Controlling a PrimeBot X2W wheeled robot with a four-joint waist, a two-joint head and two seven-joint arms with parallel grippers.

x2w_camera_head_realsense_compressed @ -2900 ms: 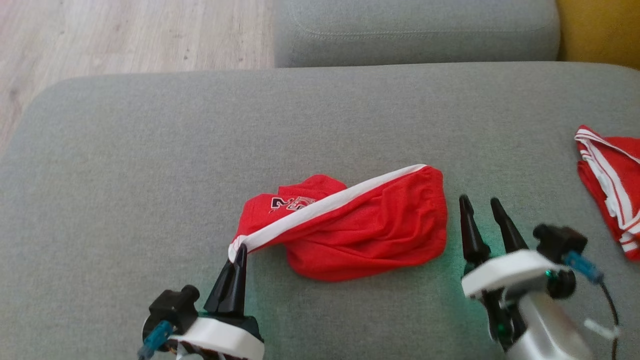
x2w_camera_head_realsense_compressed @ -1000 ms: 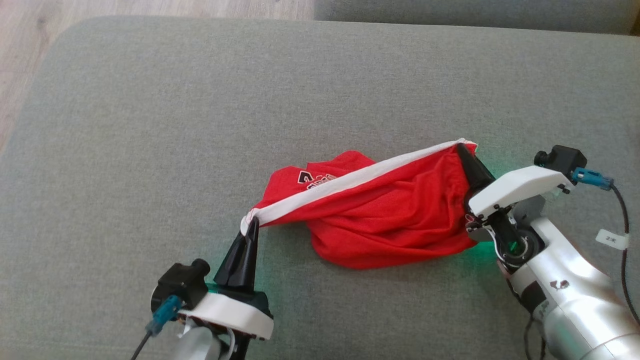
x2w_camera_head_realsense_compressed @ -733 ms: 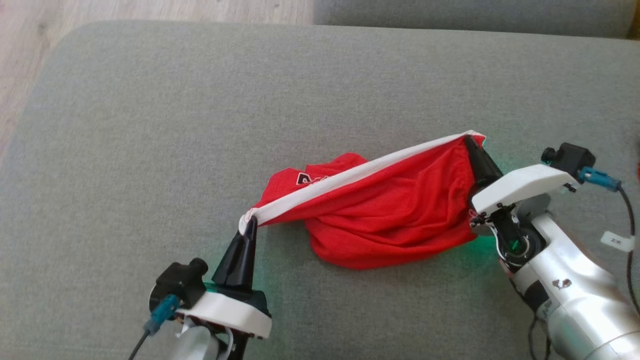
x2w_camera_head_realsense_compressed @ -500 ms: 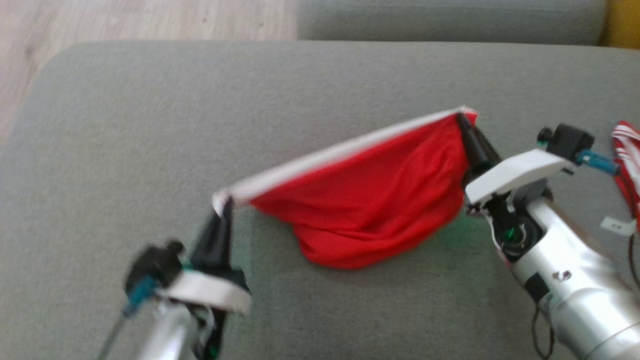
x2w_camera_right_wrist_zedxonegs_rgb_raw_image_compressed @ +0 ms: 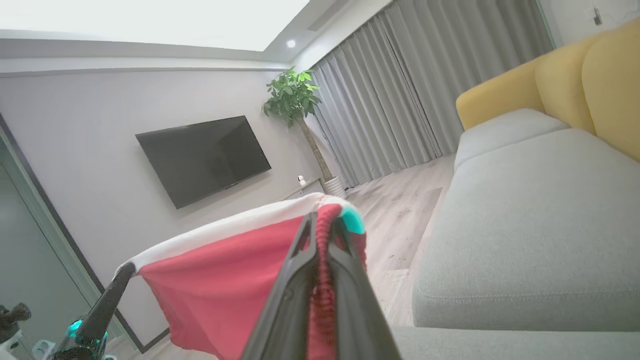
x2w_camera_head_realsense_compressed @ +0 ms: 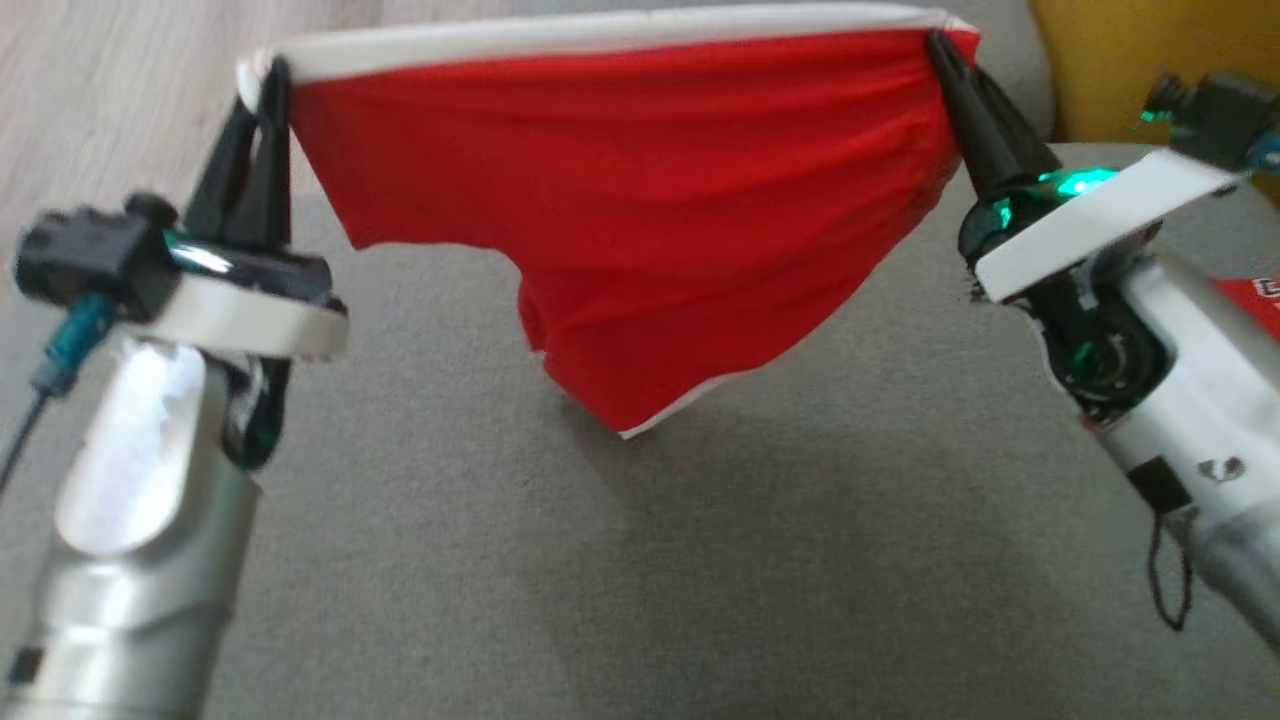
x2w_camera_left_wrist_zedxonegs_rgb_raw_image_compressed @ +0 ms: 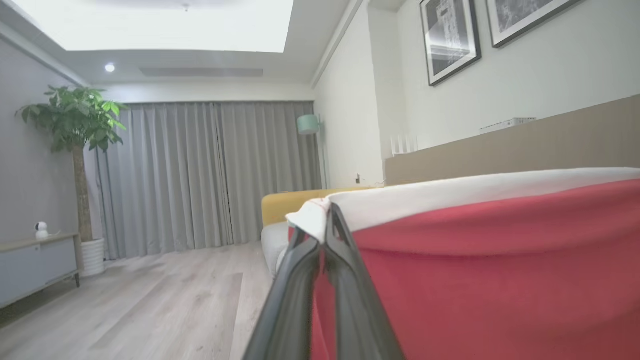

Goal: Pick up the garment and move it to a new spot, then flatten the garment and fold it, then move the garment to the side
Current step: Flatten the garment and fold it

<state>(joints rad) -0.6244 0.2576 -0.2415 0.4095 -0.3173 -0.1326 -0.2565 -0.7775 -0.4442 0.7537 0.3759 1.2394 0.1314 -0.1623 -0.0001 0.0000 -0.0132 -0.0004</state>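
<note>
1. Nearest, along the bottom of the head view, the grey sofa (x2w_camera_head_realsense_compressed: 800,560) seat lies under a soft shadow. Pale forearms (x2w_camera_head_realsense_compressed: 140,520) rise from the lower left and lower right corners.
2. The red garment (x2w_camera_head_realsense_compressed: 640,190) hangs in the upper middle of the frame. Half a second ago its belly still sagged to the sofa below a raised white band (x2w_camera_head_realsense_compressed: 600,30). Its lowest point, a white-edged hem (x2w_camera_head_realsense_compressed: 690,398), seems to dangle above the seat without touching it.
3. The left tool (x2w_camera_head_realsense_compressed: 268,75), upper left, is clenched on the band's left end. Its wrist view shows white cloth pinched between the closed fingers.
4. The right tool (x2w_camera_head_realsense_compressed: 940,45), upper right, is clamped on the other end, where a second ago it was only just closing. Its wrist view shows red cloth squeezed between the fingers.
5. The band now runs nearly level along the top edge, where before it sloped. The view itself has also shifted.
6. I judge the pick-up done and the carry to a new spot to be the step in hand. Flattening and folding are not begun. Held by both ends, the cloth hangs open, which should help it lie flat.
7. Farther off, a red item (x2w_camera_head_realsense_compressed: 1255,300) lies at the right edge. A yellow cushion (x2w_camera_head_realsense_compressed: 1110,60) sits upper right and wooden floor (x2w_camera_head_realsense_compressed: 110,70) upper left.
8. The garment's print, visible earlier, is not in sight, so nothing on it reads. A small dark mark (x2w_camera_head_realsense_compressed: 1215,468) on the right forearm is too small to read.
</note>
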